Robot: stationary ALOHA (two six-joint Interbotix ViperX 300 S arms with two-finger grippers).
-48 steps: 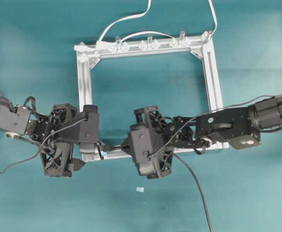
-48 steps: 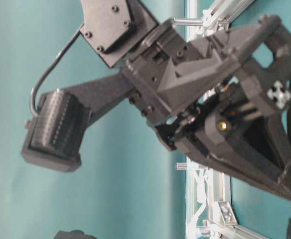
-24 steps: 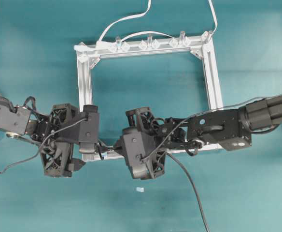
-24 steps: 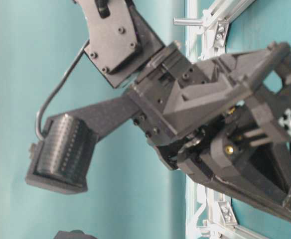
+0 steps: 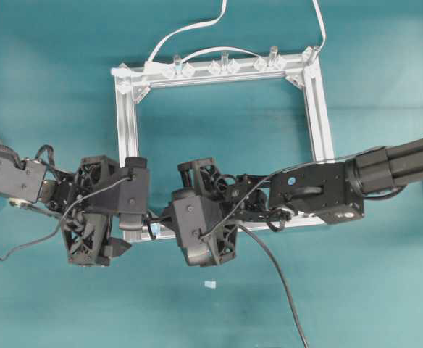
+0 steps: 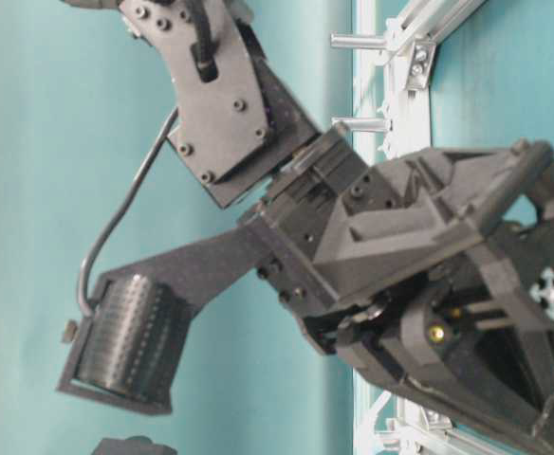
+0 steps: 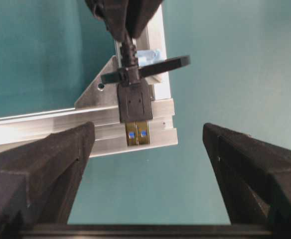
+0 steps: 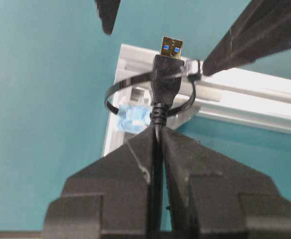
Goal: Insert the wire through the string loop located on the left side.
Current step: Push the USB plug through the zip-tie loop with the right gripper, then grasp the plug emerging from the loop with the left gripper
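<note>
The teal table carries a square silver aluminium frame, with white cables running off its far rail. Both arms meet at the frame's near left corner.

The left gripper stands with its jaws fully spread and nothing between them; the frame corner and the plug lie ahead of it, centred in the gap. Its fingers are well apart from the plug on either side.

The right gripper is clamped tight on the wire, pinching the cable just behind the plug's strain relief. The plug projects straight ahead of the closed fingers, metal tip leading, over the frame corner.

The string loop encircles the plug body just ahead of the right gripper. A light blue patch sits on the frame below the loop.
</note>
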